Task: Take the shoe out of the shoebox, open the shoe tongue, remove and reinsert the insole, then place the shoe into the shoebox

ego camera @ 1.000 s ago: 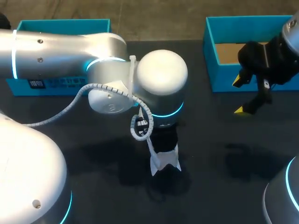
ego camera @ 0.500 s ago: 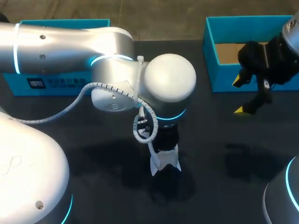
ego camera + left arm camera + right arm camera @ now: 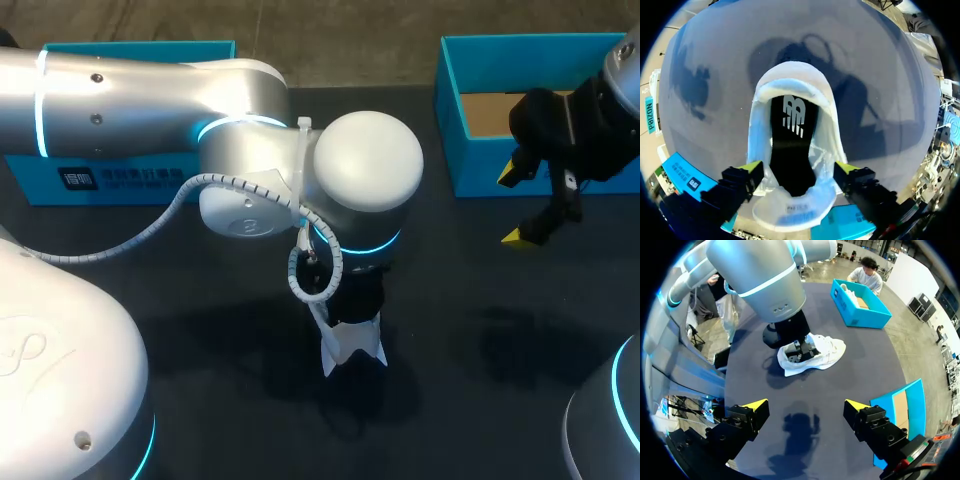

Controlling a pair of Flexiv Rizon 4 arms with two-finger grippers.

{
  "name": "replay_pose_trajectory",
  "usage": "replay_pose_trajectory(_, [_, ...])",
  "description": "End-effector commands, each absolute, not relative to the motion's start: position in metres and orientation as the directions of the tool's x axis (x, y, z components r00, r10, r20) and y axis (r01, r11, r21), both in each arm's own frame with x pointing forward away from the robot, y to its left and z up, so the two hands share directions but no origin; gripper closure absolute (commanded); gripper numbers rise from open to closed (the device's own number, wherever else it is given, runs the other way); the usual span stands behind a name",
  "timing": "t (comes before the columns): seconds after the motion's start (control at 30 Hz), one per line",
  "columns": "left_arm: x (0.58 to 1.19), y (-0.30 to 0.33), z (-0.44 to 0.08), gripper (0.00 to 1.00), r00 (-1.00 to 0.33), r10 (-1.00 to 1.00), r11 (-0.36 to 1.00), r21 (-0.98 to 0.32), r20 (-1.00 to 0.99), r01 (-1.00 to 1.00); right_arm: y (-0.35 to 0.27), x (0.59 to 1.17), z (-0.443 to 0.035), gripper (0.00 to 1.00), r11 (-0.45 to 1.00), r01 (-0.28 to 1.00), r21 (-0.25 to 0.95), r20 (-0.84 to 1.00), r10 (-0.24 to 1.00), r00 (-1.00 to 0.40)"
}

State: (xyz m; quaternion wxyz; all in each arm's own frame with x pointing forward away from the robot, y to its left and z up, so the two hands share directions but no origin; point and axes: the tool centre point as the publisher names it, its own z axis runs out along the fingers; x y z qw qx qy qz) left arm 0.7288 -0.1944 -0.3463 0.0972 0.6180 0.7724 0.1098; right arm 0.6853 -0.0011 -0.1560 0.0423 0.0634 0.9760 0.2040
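white shoe (image 3: 796, 80) lies mid-table, with the shoebox (image 3: 450, 120) at its 2 o'clock. left gripper (image 3: 797, 170) sits over the heel; its grip cannot be told. right gripper (image 3: 511, 206) hangs wide open and empty. risk: if the shoe is not pinned, pulling the insole (image 3: 790, 145) may drag or tip it.

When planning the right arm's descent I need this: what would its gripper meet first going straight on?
Most likely the bare dark table, at its own shadow; the open right gripper points down at it. The white shoe lies farther ahead, off that line, though depth is unclear.
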Motion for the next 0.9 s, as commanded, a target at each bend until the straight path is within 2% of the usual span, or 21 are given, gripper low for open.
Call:
replay_pose_trajectory(0.03, [0.734,-0.196,-0.348,0.0,-0.218,0.976,0.212,0.284,-0.01,0.935,0.001,0.688,-0.156,0.0,0.91,0.107,0.4,-0.052,0.139,-0.989])
replay_pose_trajectory(0.8, [0.769,-0.193,-0.316,0.0,-0.222,0.975,0.215,0.321,-0.015,0.922,0.001,0.688,-0.156,0.0,0.91,0.107,0.4,-0.052,0.139,-0.989])
replay_pose_trajectory(0.83, [0.77,-0.192,-0.314,0.06,-0.219,0.976,0.211,0.325,-0.012,0.922,0.001,0.688,-0.156,0.0,0.91,0.107,0.4,-0.052,0.139,-0.989])
replay_pose_trajectory(0.87, [0.77,-0.192,-0.312,0.23,-0.216,0.976,0.206,0.328,-0.006,0.922,0.001,0.688,-0.156,0.0,0.91,0.107,0.4,-0.052,0.139,-0.989])
replay_pose_trajectory(0.9, [0.771,-0.192,-0.31,0.31,-0.215,0.977,0.204,0.328,-0.004,0.922,0.001,0.688,-0.156,0.0,0.91,0.107,0.4,-0.052,0.139,-0.989])
